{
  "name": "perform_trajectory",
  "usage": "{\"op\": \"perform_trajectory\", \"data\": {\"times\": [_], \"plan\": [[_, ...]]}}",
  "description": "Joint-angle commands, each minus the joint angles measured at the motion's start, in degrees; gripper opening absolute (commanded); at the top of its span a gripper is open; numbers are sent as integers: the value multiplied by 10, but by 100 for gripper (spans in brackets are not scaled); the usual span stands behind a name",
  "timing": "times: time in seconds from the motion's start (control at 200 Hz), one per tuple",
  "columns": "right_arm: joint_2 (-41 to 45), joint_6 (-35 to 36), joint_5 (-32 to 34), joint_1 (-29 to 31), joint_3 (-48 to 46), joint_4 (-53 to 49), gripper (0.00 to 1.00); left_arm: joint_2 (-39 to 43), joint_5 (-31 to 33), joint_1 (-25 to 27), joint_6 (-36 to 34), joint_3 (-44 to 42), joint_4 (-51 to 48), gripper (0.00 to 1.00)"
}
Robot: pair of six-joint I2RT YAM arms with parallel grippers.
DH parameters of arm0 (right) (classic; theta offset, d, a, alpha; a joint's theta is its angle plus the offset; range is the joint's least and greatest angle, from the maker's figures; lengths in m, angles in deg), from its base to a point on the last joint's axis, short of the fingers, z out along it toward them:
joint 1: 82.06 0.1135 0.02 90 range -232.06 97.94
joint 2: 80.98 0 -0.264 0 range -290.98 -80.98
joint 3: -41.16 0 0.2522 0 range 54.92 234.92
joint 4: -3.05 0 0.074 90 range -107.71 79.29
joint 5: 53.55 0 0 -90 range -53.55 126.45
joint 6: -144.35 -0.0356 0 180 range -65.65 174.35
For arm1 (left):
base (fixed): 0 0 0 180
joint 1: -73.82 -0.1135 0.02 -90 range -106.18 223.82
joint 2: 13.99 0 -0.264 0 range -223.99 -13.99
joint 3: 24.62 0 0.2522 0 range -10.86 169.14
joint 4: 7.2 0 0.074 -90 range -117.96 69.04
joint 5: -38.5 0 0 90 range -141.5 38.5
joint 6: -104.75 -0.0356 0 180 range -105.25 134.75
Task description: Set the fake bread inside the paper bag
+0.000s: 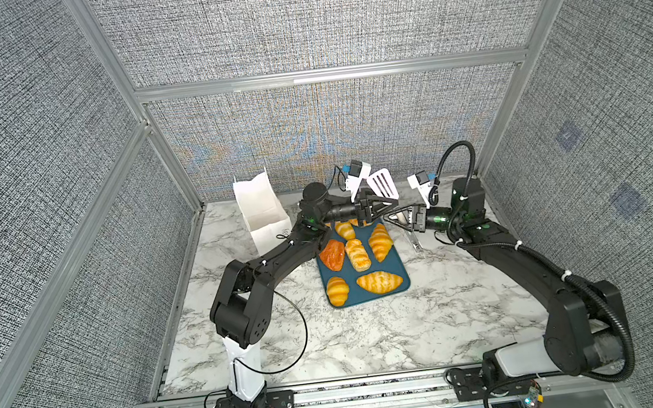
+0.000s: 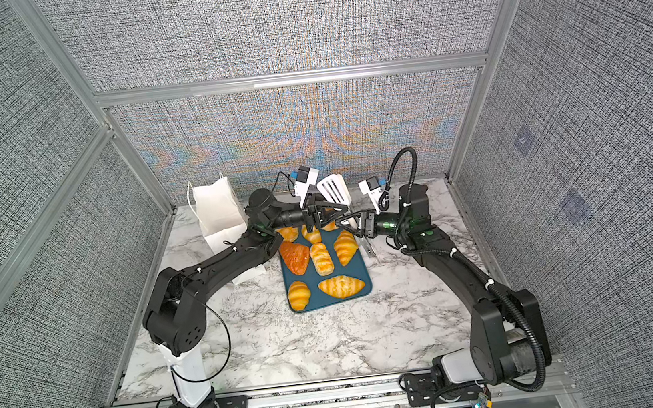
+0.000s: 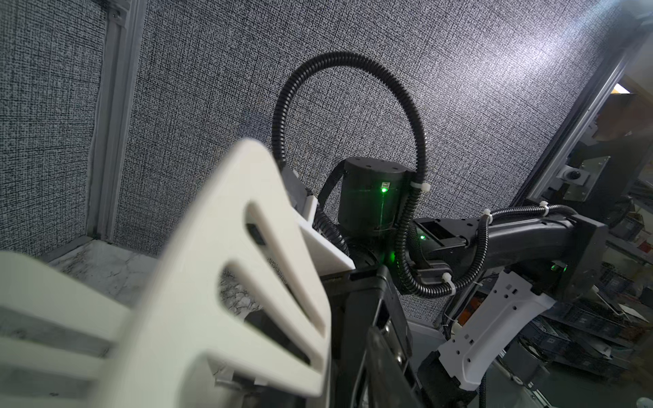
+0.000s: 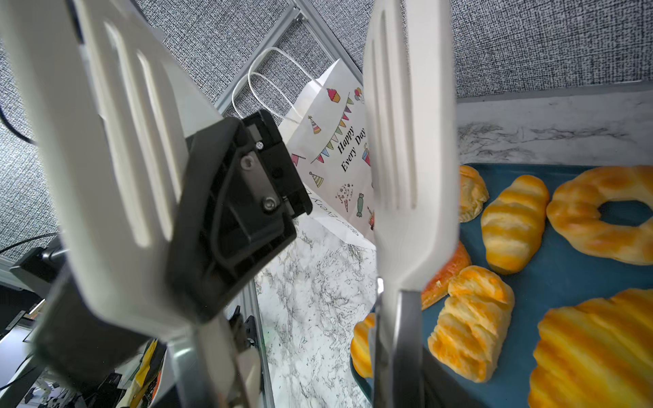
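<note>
Several pieces of glossy golden fake bread lie on a dark-teal tray (image 1: 354, 299): a large croissant (image 1: 380, 282), a ridged roll (image 1: 357, 255) and a reddish-orange triangle (image 1: 333, 255). A ring-shaped piece (image 4: 600, 219) shows in the right wrist view. The white paper bag (image 1: 261, 212) (image 4: 332, 148) stands open at the back left. White slotted tongs (image 1: 383, 184) (image 4: 410, 141) rise over the tray's far end, blades spread. My right gripper (image 1: 402, 221) is shut on their handles. My left gripper (image 1: 377, 209) reaches across, slightly open around one blade, with one finger (image 4: 240, 219) against its inner face.
The marble table's (image 1: 373, 333) near half lies in front of the tray. Grey fabric walls and aluminium posts close the back and sides. The left forearm (image 1: 280, 256) passes between the bag and the tray.
</note>
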Motion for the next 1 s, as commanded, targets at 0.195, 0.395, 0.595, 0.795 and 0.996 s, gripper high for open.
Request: {"op": "perform_trajectory", "data": {"times": [0.195,0.395,0.595,0.795,0.996], "plan": [[27,57,38,-29,13,-102,61,17,22,-18,36,-33,62,61],[40,140,108,-53,36,-239,61,43,70,-28,-44,-48,-81,68],[31,220,261,-55,62,-369,62,57,125,-29,-124,-36,-231,70],[16,261,382,-48,70,-444,65,62,166,-29,-189,-23,-345,72],[-5,289,511,-10,83,-496,68,75,230,-29,-238,-22,-442,72]]}}
